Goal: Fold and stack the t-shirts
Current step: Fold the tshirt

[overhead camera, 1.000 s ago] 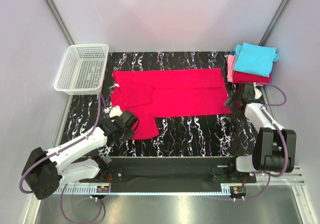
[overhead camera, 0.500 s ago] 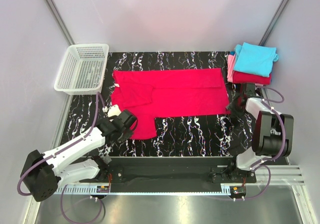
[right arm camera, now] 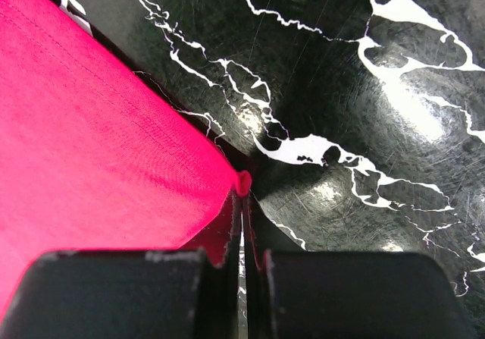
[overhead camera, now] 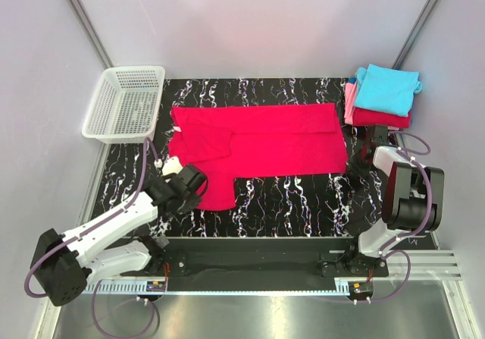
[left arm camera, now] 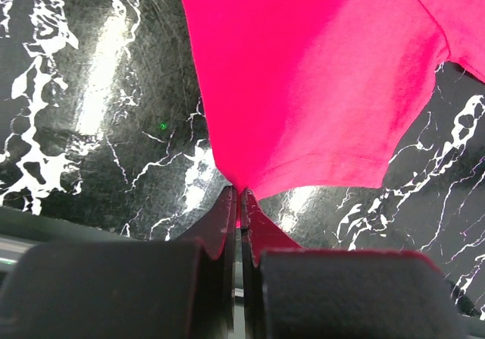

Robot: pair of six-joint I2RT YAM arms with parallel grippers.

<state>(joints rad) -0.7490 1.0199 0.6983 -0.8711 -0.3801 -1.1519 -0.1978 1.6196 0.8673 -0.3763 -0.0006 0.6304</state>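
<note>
Tabletop: glossy black slab with white marble-like veins.

Red shirt: soft matte knit, spread flat and wide across the middle of the tabletop. One sleeve is folded in at the left, and a flap reaches toward the near edge.

Left end effector: dark fingers pressed together, pinching the pointed corner of that near flap. A stitched hem line shows just above the pinch, and the cloth pulls into a shallow cone.

Right end effector: fingers pressed together, nipping a small nub of the shirt's near right corner, low against the tabletop.

Folded shirts: a squared stack at the far right corner, turquoise on top, red beneath, pink edge showing at the left.

Basket: white plastic mesh, rectangular, at the far left.
</note>
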